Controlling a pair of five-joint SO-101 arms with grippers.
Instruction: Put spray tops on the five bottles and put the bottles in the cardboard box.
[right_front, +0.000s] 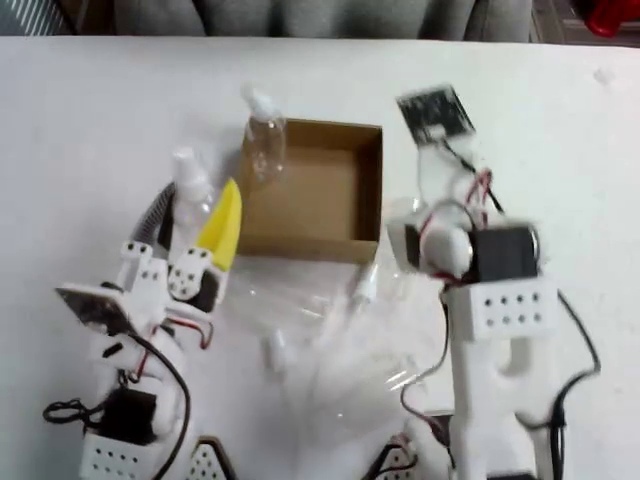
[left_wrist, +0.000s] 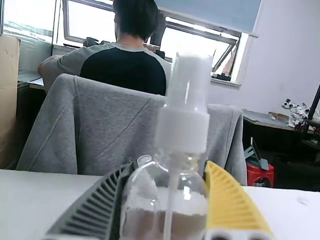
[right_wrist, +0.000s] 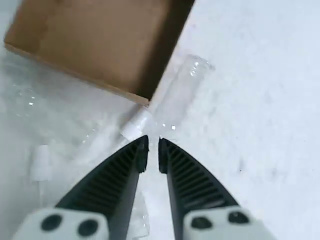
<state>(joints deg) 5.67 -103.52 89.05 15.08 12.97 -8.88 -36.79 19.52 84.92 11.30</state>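
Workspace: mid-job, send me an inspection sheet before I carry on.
Surface: white table, nothing spilled seen.
Job's things: cardboard box open; upright bottle with spray top at its far left corner; lying bottle by the corner nearest the right arm; loose spray top in front.
Clutter: nothing seen.
Hands: left hand shut on held bottle with top; right hand narrowly open, empty, above lying bottle.
Cables: red wires on both arms; black cable on table by left base.
Surroundings: grey garment over chair behind.
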